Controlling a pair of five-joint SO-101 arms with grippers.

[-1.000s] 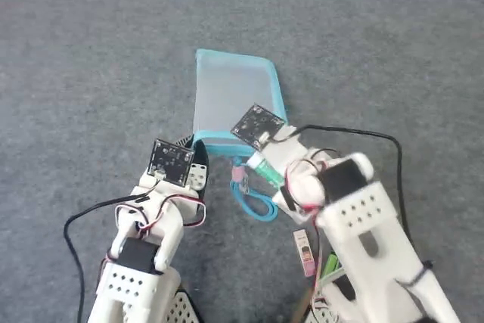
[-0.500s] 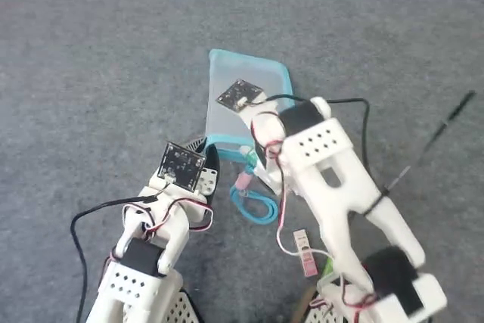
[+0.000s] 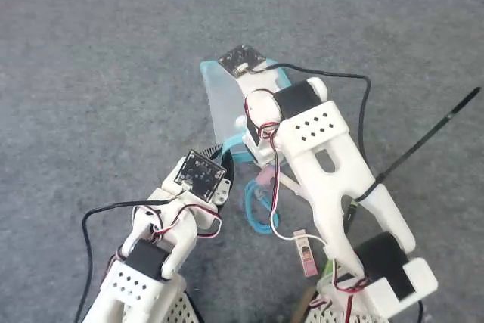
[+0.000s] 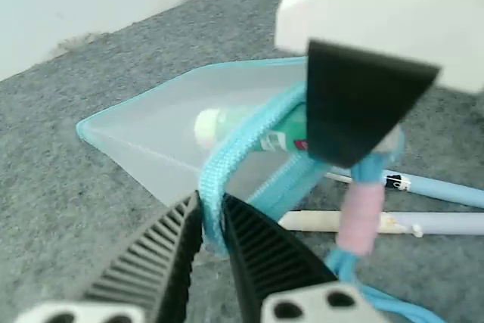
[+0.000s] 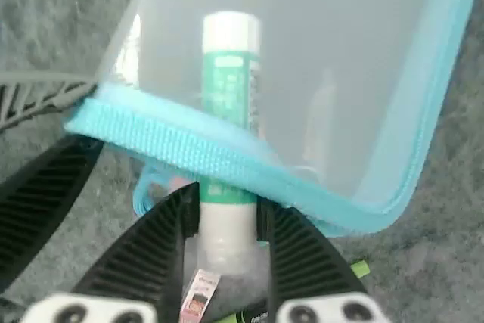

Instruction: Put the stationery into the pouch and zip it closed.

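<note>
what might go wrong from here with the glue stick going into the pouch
1. The right end effector grips the glue stick with its back end outside the pouch; let go now, it might slide back out.
2. The left end effector pinches only a thin bit of the zipper edge; a hard push may tug it free, and the mouth could sag shut.
3. Two pens lie close by the opening and might get knocked away.

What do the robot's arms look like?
The left arm and right arm are chunky white plastic with rows of little holes, black motors, and black, red and white cables looping along them. Each wrist carries a small black square board. The left gripper and right gripper have black ribbed fingers.
</note>
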